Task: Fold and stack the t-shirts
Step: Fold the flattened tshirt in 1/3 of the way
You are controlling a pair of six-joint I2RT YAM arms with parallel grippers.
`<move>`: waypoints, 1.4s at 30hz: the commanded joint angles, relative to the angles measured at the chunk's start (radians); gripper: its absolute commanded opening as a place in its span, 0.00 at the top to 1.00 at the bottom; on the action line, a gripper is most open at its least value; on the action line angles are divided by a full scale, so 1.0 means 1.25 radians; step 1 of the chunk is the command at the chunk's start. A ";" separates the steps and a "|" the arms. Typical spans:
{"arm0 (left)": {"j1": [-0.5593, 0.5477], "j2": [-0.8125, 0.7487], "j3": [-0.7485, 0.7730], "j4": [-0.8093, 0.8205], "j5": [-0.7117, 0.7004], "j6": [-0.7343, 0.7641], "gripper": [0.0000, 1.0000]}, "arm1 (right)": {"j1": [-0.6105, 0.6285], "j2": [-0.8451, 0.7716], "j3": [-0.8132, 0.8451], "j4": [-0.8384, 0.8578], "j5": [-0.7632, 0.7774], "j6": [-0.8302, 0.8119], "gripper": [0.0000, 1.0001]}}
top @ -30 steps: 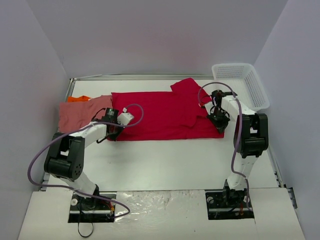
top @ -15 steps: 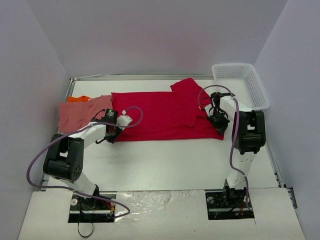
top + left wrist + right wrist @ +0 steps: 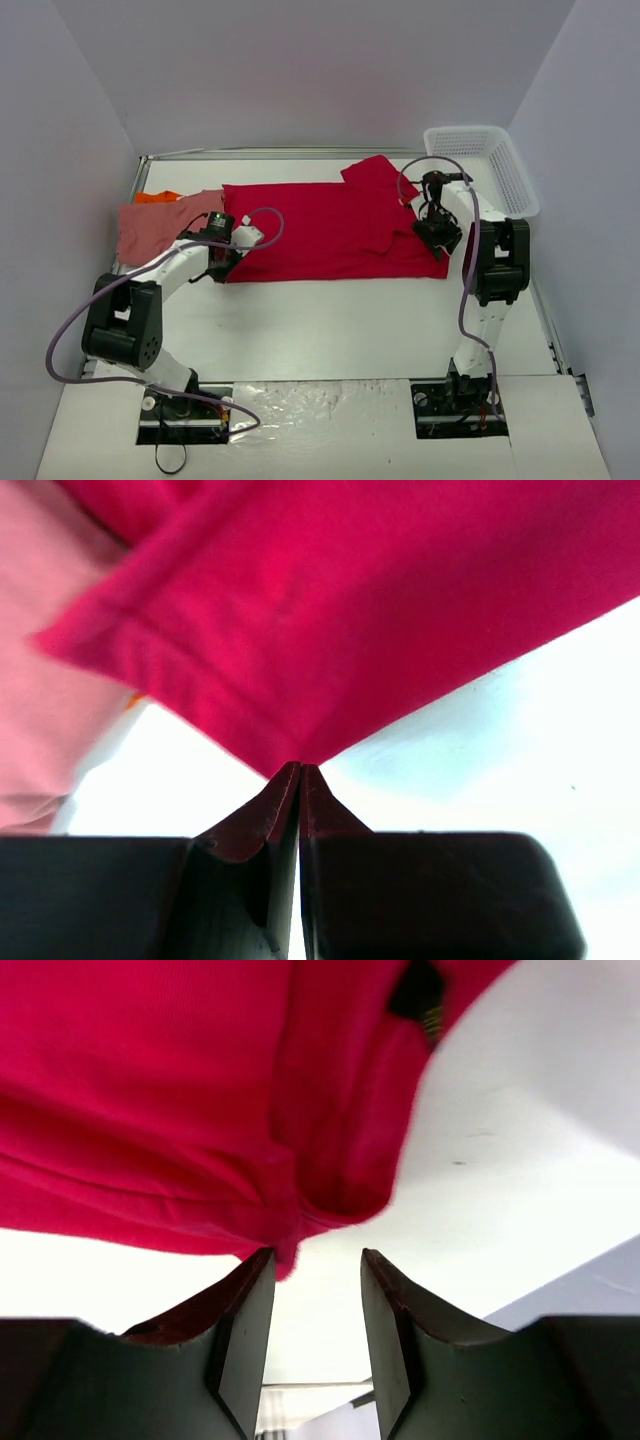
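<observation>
**Left end effector (image 3: 218, 270) pinches the red t-shirt's corner; right end effector (image 3: 443, 246) stands open at its far end**

The left end effector (image 3: 300, 772) is closed on the red t-shirt (image 3: 320, 228). In the left wrist view its two dark fingers (image 3: 245, 830) meet with no gap, and the point of the hemmed corner of the red t-shirt (image 3: 380, 600) runs down between them. This is the shirt's near left corner, the one towards the arm bases.

The right end effector (image 3: 315, 1260) is at the shirt's near right corner with its jaws apart. White table shows through the gap between them. The red t-shirt (image 3: 150, 1080) hangs folded over just above the fingertips, and its hem reaches the tip of the finger on the left of that view. Whether it rests on that finger or only passes in front of it cannot be told. A small dark tag (image 3: 415, 990) sits on the cloth near the top of that view.

The red t-shirt lies spread flat on the table (image 3: 340, 320), long side running left to right, with one sleeve (image 3: 372, 172) sticking out at its far right.

The salmon pink t-shirt (image 3: 150, 228) lies crumpled against the red shirt's left edge, touching it. It also shows in the left wrist view (image 3: 40, 710), partly under the red cloth. The orange t-shirt (image 3: 158, 197) peeks out beyond the pink one, on the far left of the red shirt.

A white mesh basket (image 3: 520, 190) sits past the red shirt's far right corner, apart from it.
</observation>
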 commanded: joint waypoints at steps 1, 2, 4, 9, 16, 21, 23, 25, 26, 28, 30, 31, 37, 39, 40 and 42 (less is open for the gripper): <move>-0.003 -0.078 0.072 -0.065 -0.002 0.006 0.98 | -0.005 -0.062 0.086 -0.100 -0.019 -0.001 0.63; -0.003 -0.088 0.082 -0.083 0.004 0.004 0.98 | -0.005 -0.068 0.105 -0.111 -0.031 -0.005 0.63; -0.002 -0.123 0.114 -0.099 0.021 -0.012 0.98 | 0.001 -0.089 0.156 -0.132 -0.050 -0.011 0.60; -0.001 -0.190 0.164 -0.104 0.038 -0.043 0.97 | 0.007 -0.108 0.214 -0.104 -0.079 -0.015 0.57; 0.005 -0.163 0.209 -0.112 -0.042 -0.054 0.89 | 0.039 -0.070 0.157 -0.047 -0.119 -0.023 0.81; 0.019 -0.167 0.192 -0.104 -0.037 -0.071 0.89 | 0.075 -0.035 0.120 -0.031 -0.158 -0.043 0.80; 0.025 -0.176 0.184 -0.098 -0.045 -0.072 0.89 | 0.091 -0.024 0.120 -0.028 -0.180 -0.047 0.80; 0.032 -0.182 0.178 -0.094 -0.054 -0.074 0.89 | 0.102 -0.004 0.122 -0.025 -0.192 -0.045 0.82; 0.042 -0.190 0.176 -0.092 -0.060 -0.074 0.89 | 0.112 0.002 0.125 -0.023 -0.193 -0.043 0.82; 0.053 -0.197 0.169 -0.087 -0.056 -0.077 0.89 | 0.122 0.018 0.126 -0.018 -0.200 -0.041 0.83; 0.064 -0.205 0.162 -0.087 -0.054 -0.078 0.89 | 0.133 0.031 0.126 -0.010 -0.201 -0.038 0.83; 0.067 -0.208 0.161 -0.087 -0.051 -0.078 0.89 | 0.135 0.035 0.125 -0.009 -0.203 -0.037 0.83; 0.085 -0.214 0.151 -0.082 -0.041 -0.081 0.88 | 0.150 0.056 0.111 0.001 -0.212 -0.034 0.83; 0.087 -0.213 0.151 -0.081 -0.040 -0.080 0.88 | 0.154 0.061 0.106 0.004 -0.212 -0.034 0.83; 0.087 -0.212 0.151 -0.081 -0.039 -0.081 0.88 | 0.155 0.066 0.105 0.007 -0.214 -0.033 0.83; 0.089 -0.211 0.151 -0.079 -0.037 -0.081 0.88 | 0.158 0.073 0.106 0.011 -0.214 -0.033 0.83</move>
